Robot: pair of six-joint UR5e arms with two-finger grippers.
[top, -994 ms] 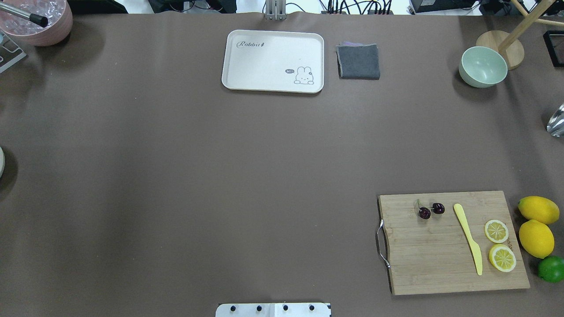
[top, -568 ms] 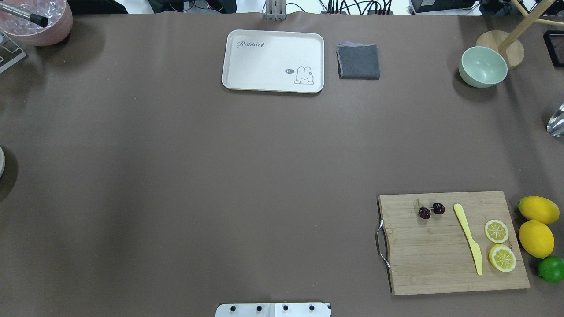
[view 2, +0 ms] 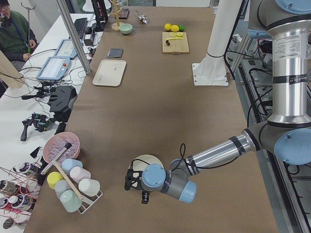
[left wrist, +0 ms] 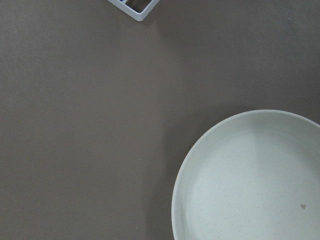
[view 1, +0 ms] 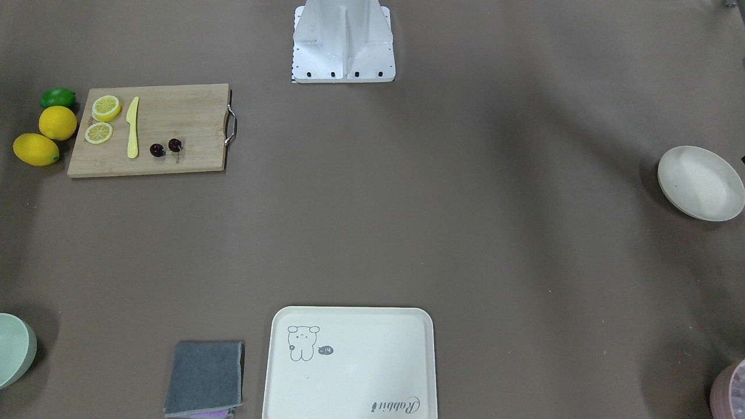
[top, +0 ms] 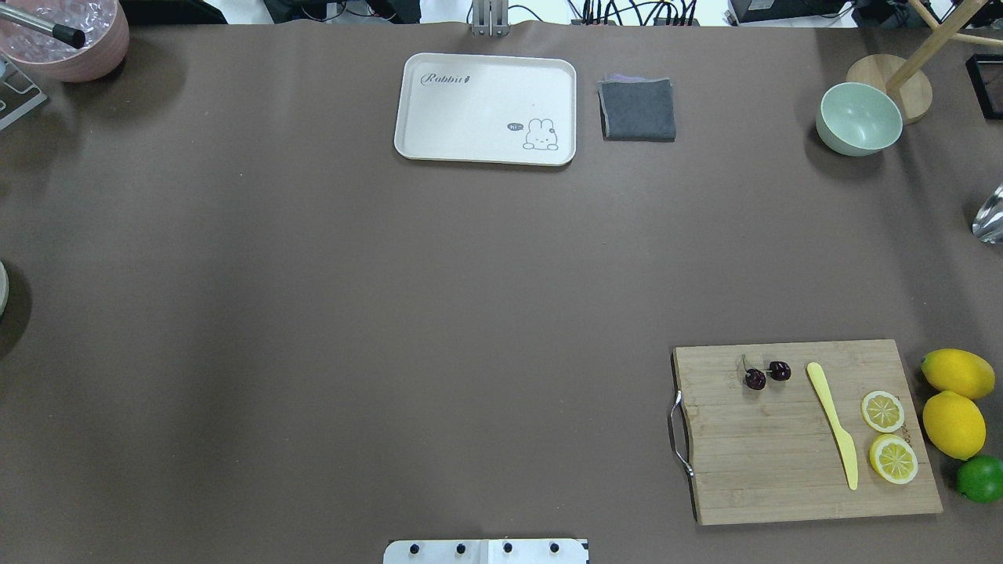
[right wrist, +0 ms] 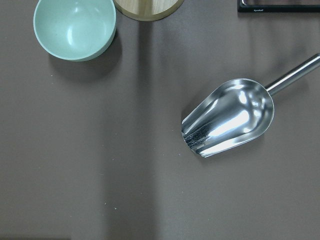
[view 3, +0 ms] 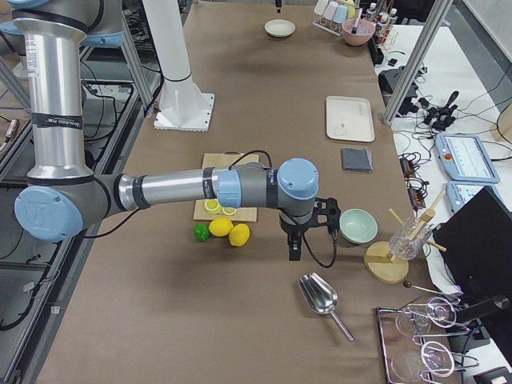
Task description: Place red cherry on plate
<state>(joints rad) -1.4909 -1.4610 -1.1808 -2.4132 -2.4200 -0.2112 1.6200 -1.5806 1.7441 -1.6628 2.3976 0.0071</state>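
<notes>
The red cherry (top: 766, 374), a dark maroon pair on thin stems, lies on the far part of the wooden cutting board (top: 783, 462); it also shows in the front-facing view (view 1: 166, 147). The round cream plate (view 1: 698, 186) sits empty at the table's left end, filling the lower right of the left wrist view (left wrist: 240, 190). My left gripper (view 2: 130, 180) hangs just above the table beside the plate (view 2: 151, 161); it is open. My right gripper (view 3: 293, 250) hovers past the lemons, far from the cherry; it is open too.
On the board lie a yellow knife (top: 832, 423) and two lemon slices (top: 883, 410); lemons (top: 954, 423) and a lime (top: 981, 478) sit beside it. A cream tray (top: 486, 94), grey cloth (top: 638, 110), green bowl (top: 859, 119) and metal scoop (right wrist: 230, 117) stand further off.
</notes>
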